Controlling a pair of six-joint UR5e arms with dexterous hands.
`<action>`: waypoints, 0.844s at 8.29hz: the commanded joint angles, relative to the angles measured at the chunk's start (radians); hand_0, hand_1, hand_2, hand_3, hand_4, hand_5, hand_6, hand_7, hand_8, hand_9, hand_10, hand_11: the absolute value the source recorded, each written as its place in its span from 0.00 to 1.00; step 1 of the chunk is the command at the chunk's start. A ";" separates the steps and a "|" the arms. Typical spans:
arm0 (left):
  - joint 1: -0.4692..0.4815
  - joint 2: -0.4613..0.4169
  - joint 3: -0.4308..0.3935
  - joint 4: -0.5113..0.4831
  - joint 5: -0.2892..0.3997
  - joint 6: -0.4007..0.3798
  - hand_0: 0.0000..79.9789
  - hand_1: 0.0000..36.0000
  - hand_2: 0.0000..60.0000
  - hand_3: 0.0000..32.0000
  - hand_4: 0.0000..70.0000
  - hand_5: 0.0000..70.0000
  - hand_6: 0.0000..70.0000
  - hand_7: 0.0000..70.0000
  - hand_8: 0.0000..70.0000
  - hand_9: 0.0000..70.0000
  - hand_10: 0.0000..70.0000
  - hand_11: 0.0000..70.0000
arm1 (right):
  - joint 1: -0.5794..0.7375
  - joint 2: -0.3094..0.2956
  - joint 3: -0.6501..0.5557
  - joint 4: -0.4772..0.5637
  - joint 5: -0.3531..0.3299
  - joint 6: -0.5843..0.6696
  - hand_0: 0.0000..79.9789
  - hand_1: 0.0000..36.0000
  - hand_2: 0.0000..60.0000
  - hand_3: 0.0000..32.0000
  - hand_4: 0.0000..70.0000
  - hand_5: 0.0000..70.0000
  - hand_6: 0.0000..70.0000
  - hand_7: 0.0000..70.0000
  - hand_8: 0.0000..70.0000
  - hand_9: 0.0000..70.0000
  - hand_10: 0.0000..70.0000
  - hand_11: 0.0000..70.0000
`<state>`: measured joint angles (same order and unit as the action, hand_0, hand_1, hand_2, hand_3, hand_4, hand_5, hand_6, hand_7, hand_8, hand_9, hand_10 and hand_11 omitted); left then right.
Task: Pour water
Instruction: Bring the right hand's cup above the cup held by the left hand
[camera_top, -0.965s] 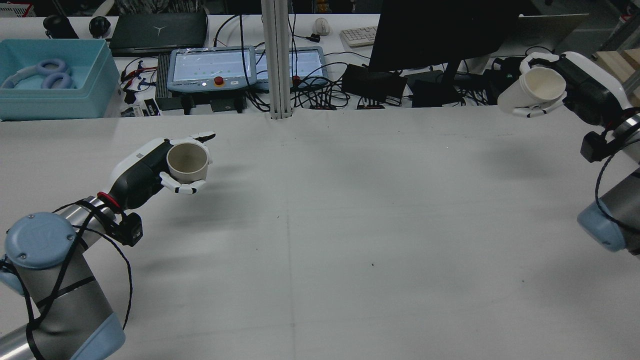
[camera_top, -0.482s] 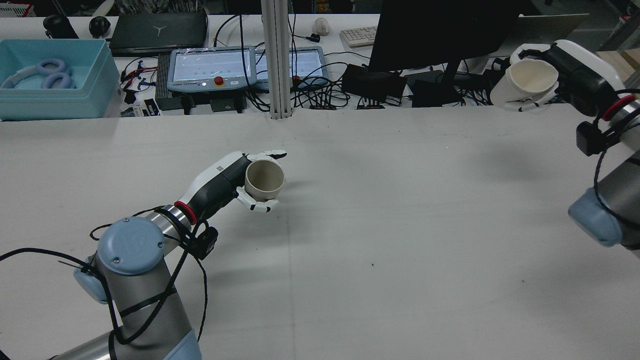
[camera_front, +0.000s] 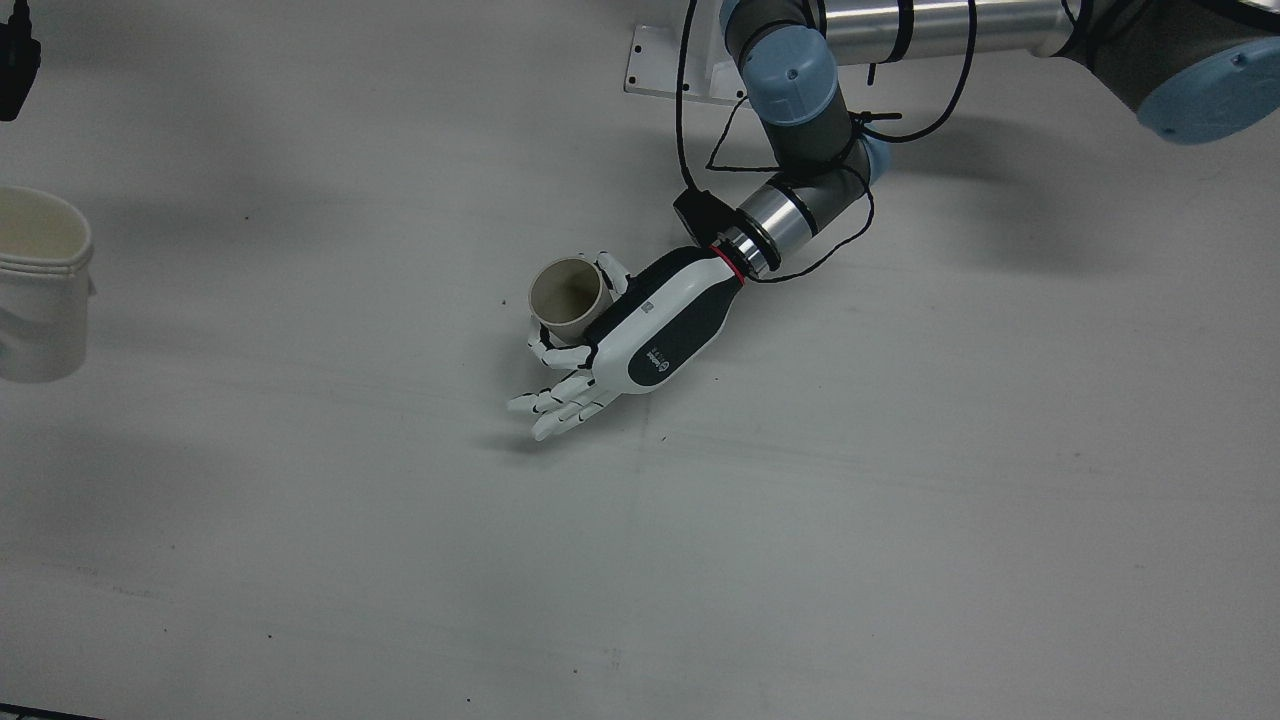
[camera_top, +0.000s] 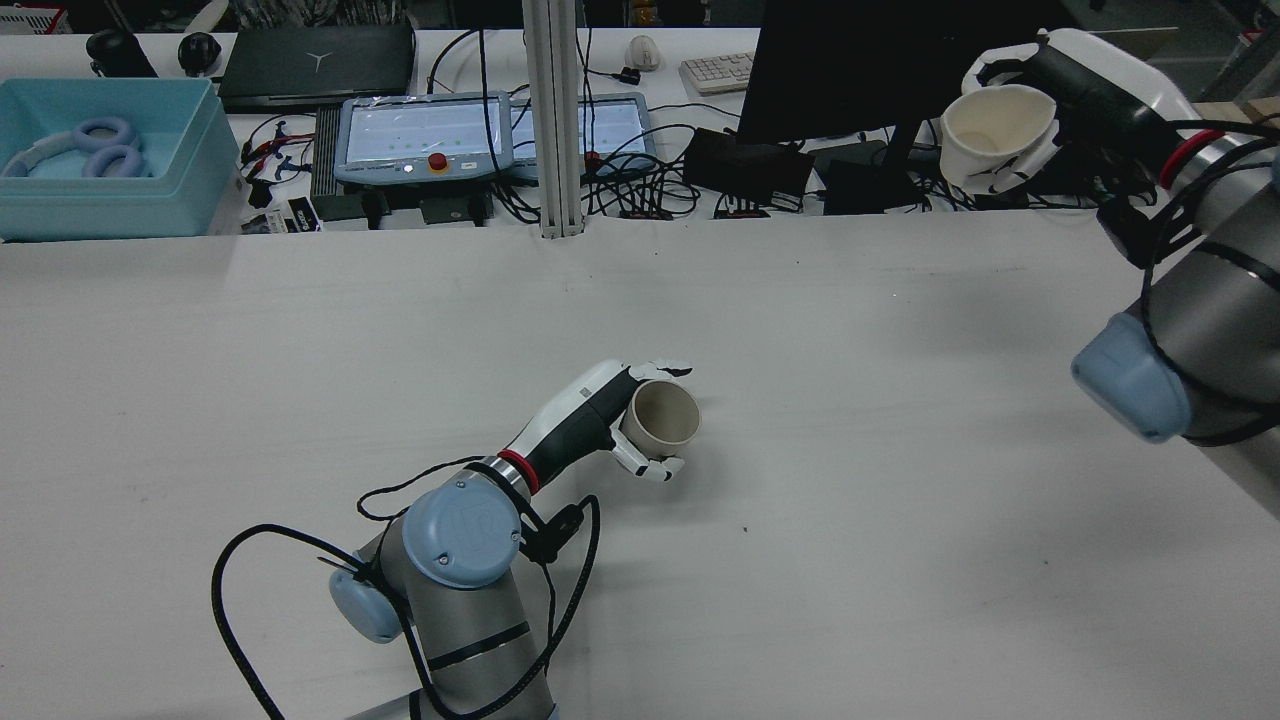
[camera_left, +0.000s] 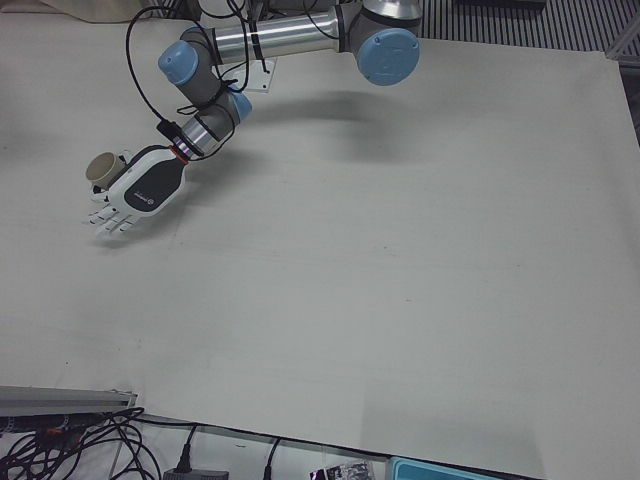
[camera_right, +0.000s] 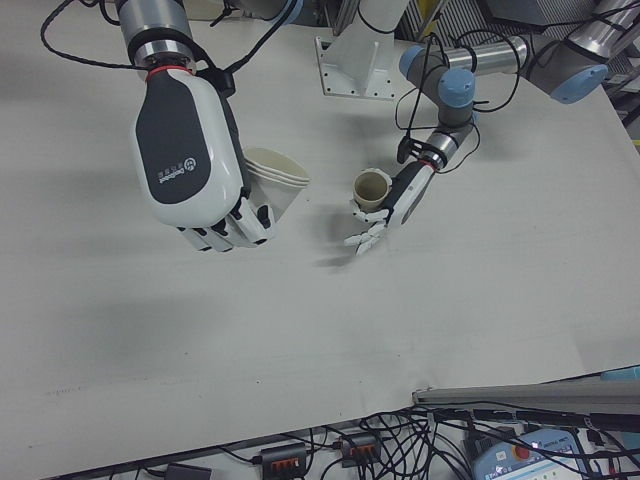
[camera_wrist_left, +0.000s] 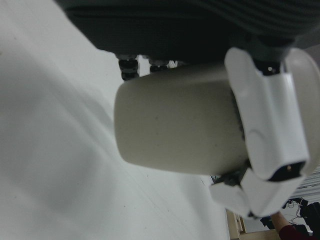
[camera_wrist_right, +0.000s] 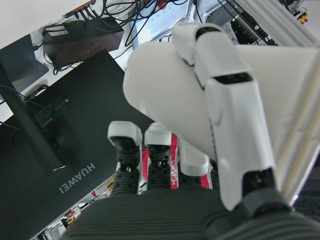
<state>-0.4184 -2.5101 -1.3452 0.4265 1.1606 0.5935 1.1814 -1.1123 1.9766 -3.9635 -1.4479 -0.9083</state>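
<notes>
**Both cups carried inward**

Since a moment ago my left hand (camera_top: 640, 425) has swept from the left side of the white surface (camera_top: 850, 560) toward its middle, carrying the small beige round cup (camera_top: 665, 415). My fingers are wrapped around the cup's wall; its mouth faces up and it is roughly upright, low over the surface. My right hand (camera_top: 1040, 100) has risen and shifted inward near the far right edge, and it is closed around the taller white tapered paper cup (camera_top: 995, 130), held high in the air, tilted, mouth open toward the rear camera. The two cups are well apart.
</notes>
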 joint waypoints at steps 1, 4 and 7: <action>0.007 -0.075 0.115 -0.058 -0.004 0.011 0.76 1.00 1.00 0.00 1.00 1.00 0.22 0.27 0.16 0.05 0.09 0.15 | -0.116 0.075 0.019 -0.095 0.007 -0.163 1.00 1.00 1.00 0.00 0.81 1.00 1.00 1.00 0.77 0.87 0.66 0.97; 0.004 -0.091 0.118 -0.060 -0.015 0.011 0.77 1.00 1.00 0.00 1.00 1.00 0.25 0.30 0.16 0.06 0.09 0.16 | -0.316 0.123 -0.001 -0.155 0.128 -0.329 1.00 1.00 1.00 0.00 0.88 1.00 1.00 1.00 0.77 0.87 0.65 0.96; -0.006 -0.090 0.121 -0.061 -0.015 0.011 0.77 1.00 1.00 0.00 1.00 1.00 0.26 0.30 0.16 0.06 0.10 0.16 | -0.404 0.245 -0.115 -0.243 0.198 -0.418 1.00 1.00 1.00 0.00 0.88 1.00 1.00 1.00 0.75 0.85 0.64 0.95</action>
<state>-0.4162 -2.6004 -1.2259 0.3662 1.1458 0.6044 0.8295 -0.9372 1.9405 -4.1635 -1.2864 -1.2660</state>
